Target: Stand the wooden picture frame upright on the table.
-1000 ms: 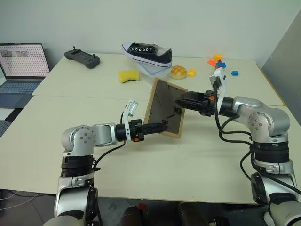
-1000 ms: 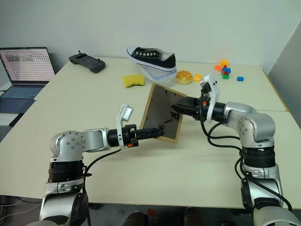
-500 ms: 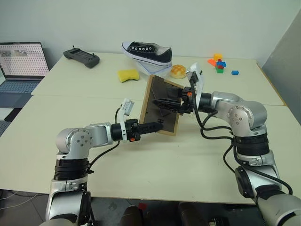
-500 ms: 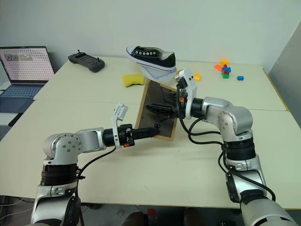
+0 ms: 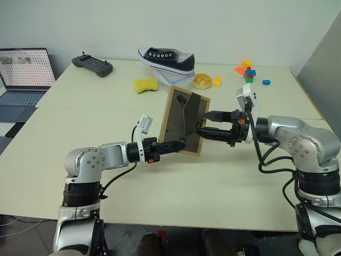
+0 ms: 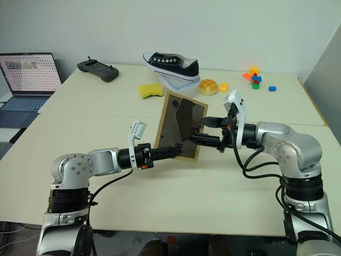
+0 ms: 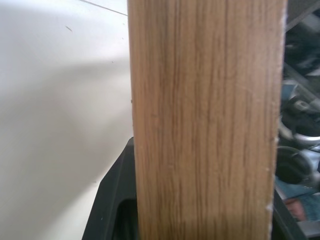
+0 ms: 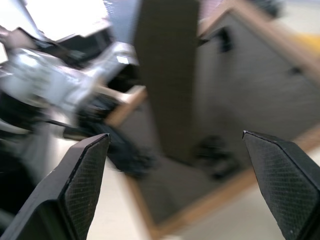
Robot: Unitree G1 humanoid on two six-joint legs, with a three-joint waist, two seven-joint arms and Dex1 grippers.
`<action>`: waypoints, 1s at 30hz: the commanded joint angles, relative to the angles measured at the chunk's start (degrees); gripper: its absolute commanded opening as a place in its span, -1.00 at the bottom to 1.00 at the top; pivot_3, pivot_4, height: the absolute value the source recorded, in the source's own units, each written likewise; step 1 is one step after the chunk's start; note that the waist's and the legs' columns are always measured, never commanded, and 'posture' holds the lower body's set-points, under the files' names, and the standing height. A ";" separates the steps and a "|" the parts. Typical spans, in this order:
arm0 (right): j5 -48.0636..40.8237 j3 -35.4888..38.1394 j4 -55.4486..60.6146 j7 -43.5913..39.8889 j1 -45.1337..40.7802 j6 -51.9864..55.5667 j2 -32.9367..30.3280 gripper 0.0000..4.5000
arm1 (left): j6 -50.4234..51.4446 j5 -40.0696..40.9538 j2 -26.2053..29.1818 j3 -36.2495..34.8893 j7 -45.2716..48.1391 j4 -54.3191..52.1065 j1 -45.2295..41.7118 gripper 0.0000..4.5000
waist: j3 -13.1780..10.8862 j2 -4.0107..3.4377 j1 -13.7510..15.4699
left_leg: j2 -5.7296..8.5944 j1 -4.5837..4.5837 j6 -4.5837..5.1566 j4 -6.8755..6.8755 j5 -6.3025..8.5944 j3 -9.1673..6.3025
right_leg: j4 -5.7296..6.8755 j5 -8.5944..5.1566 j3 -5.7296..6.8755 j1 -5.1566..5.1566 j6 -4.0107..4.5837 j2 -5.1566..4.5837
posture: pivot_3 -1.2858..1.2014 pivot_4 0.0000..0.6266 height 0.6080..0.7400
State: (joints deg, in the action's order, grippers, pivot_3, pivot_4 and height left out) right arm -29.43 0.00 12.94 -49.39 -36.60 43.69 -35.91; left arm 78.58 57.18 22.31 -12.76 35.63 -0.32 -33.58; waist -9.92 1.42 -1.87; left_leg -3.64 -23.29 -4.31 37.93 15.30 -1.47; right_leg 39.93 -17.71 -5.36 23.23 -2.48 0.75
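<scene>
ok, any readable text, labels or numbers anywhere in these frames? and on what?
None can be read.
Laptop screen: a grid of tiny marks, too small to read.
Picture frame: dark back board faces the camera, no writing visible.
Shoe, controller: no legible marks.

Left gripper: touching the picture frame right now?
Touching. In the left eye view the left gripper is shut on the wooden picture frame at its lower edge; the left wrist view shows wood between its fingers.

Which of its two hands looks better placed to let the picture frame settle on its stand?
The left gripper: it is clamped on the wooden picture frame's lower edge, while the open right gripper only hovers by the stand leg.
</scene>
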 commanded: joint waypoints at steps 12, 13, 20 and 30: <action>70.80 -12.05 -34.00 43.91 -5.15 -96.91 -7.98 1.00 | 13.92 41.11 6.55 1.50 -17.43 18.47 -9.45 -0.40 | -0.06 0.10 -1.44 | -0.01 0.20 -0.29 -0.03 -0.16 0.09 | 0.17 0.00 -0.20 0.03 -0.02 -0.02 | 0.03 -0.52 1.00; 72.43 -12.53 -35.11 46.22 -6.45 -97.77 -7.47 1.00 | 13.50 43.30 6.90 2.55 -18.95 18.52 -9.20 -0.40 | -0.06 0.10 -1.43 | -0.01 0.23 -0.29 -0.03 -0.16 0.09 | 0.19 0.00 -0.20 0.02 -0.01 -0.02 | 0.03 -0.52 1.00; 76.41 -13.95 -35.81 54.62 -9.72 -103.52 -6.31 1.00 | 6.80 55.70 10.11 9.41 -26.55 16.14 -6.61 -0.40 | -0.06 0.10 -1.36 | 0.02 0.24 -0.31 -0.01 -0.17 0.07 | 0.18 0.00 -0.19 -0.03 -0.01 -0.08 | 0.03 -0.52 1.00; 74.68 -15.10 -36.86 54.13 -10.04 -105.74 -5.44 0.00 | 4.90 55.82 10.72 11.36 -26.49 13.35 -5.04 -0.40 | -0.05 0.10 -1.39 | 0.06 0.24 -0.31 0.01 -0.17 0.07 | 0.18 0.00 -0.18 -0.04 -0.01 -0.08 | 0.03 -0.52 1.00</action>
State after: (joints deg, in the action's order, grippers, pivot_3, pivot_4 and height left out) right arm 47.09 -15.78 -23.90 4.32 -44.88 -61.95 -41.44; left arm 84.14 111.38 32.32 -1.73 8.32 15.76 -38.81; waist -9.97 1.52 -3.26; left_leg -3.57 -23.04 -4.62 37.95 15.12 -1.40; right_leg 40.11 -17.71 -5.55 23.18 -2.49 0.67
